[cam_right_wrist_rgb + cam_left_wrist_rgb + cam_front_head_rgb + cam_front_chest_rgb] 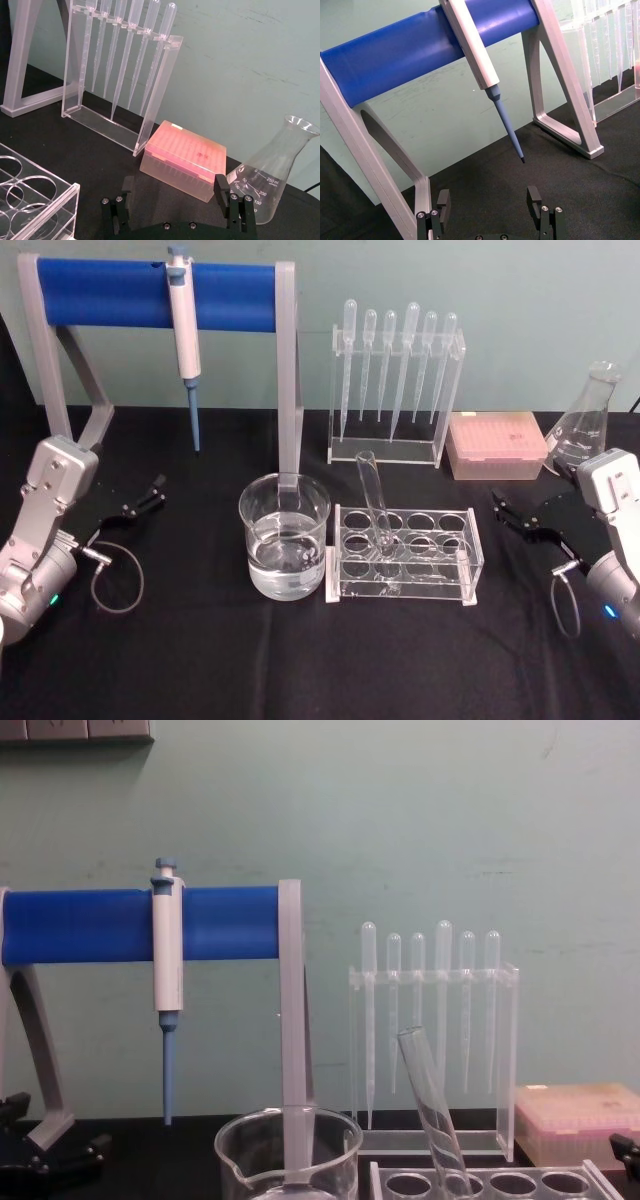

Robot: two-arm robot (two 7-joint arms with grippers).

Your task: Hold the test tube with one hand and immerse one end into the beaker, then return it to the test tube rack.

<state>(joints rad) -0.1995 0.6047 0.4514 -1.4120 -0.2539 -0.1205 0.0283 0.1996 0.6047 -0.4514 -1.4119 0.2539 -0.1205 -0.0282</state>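
Note:
The test tube (374, 502) is a clear glass tube leaning in a front-left hole of the clear rack (455, 540), open end up. In the chest view the test tube (432, 1112) rises above the beaker (288, 1152). Left of the rack stands the beaker (262, 532), partly filled with clear liquid. My left gripper (153, 490) rests open at the table's left, well away from the beaker; the left wrist view shows that gripper (488, 200) holding nothing. At the right my right gripper (503, 508) is open and apart from the rack, and in its wrist view it (174, 186) is also holding nothing.
A white-and-blue pipettor (185, 335) hangs on a blue-barred stand (110, 292) at the back left. A pipette rack (395, 380), a pink tip box (497, 445) and a conical flask (585, 425) line the back right. Black tabletop lies in front of the beaker and rack.

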